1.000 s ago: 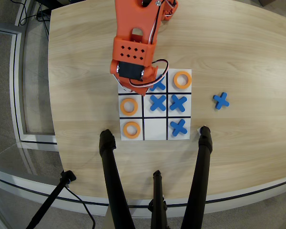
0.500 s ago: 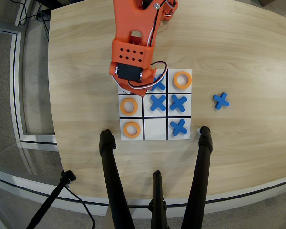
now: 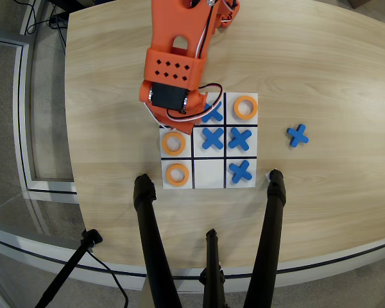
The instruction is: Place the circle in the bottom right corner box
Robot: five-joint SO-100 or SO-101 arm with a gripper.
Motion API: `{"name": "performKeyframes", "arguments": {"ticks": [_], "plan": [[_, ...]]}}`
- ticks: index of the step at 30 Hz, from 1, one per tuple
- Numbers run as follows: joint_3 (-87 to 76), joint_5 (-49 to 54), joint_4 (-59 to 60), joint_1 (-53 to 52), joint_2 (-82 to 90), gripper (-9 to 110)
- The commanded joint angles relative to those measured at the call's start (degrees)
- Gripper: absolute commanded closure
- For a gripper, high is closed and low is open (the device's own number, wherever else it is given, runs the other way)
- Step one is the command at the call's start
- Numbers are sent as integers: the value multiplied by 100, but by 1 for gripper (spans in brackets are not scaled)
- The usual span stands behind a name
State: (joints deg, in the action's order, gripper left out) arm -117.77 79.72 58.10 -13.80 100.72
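Observation:
The white 3x3 board (image 3: 208, 181) lies in the middle of the wooden table. In the overhead view, orange rings lie in the top right cell (image 3: 245, 107), the middle left cell (image 3: 173, 144) and the bottom left cell (image 3: 177, 174). Blue crosses lie in the top middle (image 3: 213, 115), centre (image 3: 212, 137), middle right (image 3: 240, 137) and bottom right (image 3: 240, 170) cells. My orange gripper (image 3: 169, 119) hangs over the top left corner cell, which the arm's wrist and motor cover. The fingertips and anything between them are hidden.
One loose blue cross (image 3: 298, 135) lies on the table right of the board. Black tripod legs (image 3: 274, 212) stand on the table just below the board's lower corners. The arm (image 3: 179, 38) comes in from the top edge.

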Motion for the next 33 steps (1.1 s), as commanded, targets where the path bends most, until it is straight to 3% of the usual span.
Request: {"name": "performKeyframes", "arguments": {"ticks": [1, 5, 8, 20, 22, 23, 27, 33], "plan": [[729, 0, 606, 141, 519, 94], [1072, 53, 1143, 237, 1468, 94], [448, 255, 1318, 264, 2716, 94], [-5792, 940, 747, 835, 8209, 94], [-6460, 1037, 747, 914, 8710, 96], [-6574, 1028, 835, 923, 8868, 102], [-6574, 1081, 1688, 905, 9158, 102], [-6574, 1072, 1538, -387, 9167, 100]]}}
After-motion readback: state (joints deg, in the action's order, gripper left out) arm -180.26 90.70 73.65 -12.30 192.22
